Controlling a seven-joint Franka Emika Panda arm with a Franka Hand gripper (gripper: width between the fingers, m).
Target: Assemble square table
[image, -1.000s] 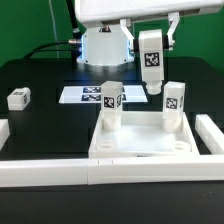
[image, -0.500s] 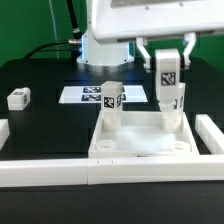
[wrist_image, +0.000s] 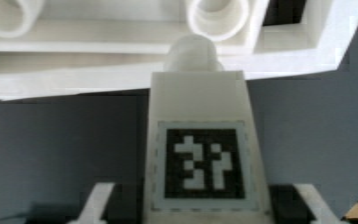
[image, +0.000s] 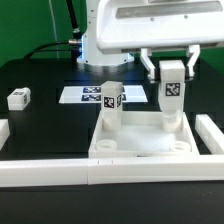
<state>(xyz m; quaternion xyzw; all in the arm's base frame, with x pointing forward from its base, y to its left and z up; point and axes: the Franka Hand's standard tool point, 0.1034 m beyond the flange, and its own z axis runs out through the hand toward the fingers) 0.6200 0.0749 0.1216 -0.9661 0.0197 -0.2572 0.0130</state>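
Observation:
The white square table top (image: 140, 146) lies near the front, with round corner sockets (wrist_image: 220, 14). One tagged white leg (image: 110, 106) stands in its back left corner. My gripper (image: 171, 72) is shut on another tagged leg (image: 172, 92) and holds it upright over the top's back right corner. There it overlaps the leg that stood in that corner, so I cannot tell the two apart. In the wrist view the held leg (wrist_image: 202, 150) fills the middle, tag facing the camera, between my fingers (wrist_image: 101, 200), with its rounded tip toward the top's rim (wrist_image: 87, 55).
A loose tagged leg (image: 18, 97) lies on the black table at the exterior view's left. The marker board (image: 80, 95) lies behind the top. Long white border rails run along the front (image: 50, 170) and the right (image: 210, 135).
My gripper has carried the leg toward the exterior view's right and down, from above the marker board's right end to the table top's back right corner.

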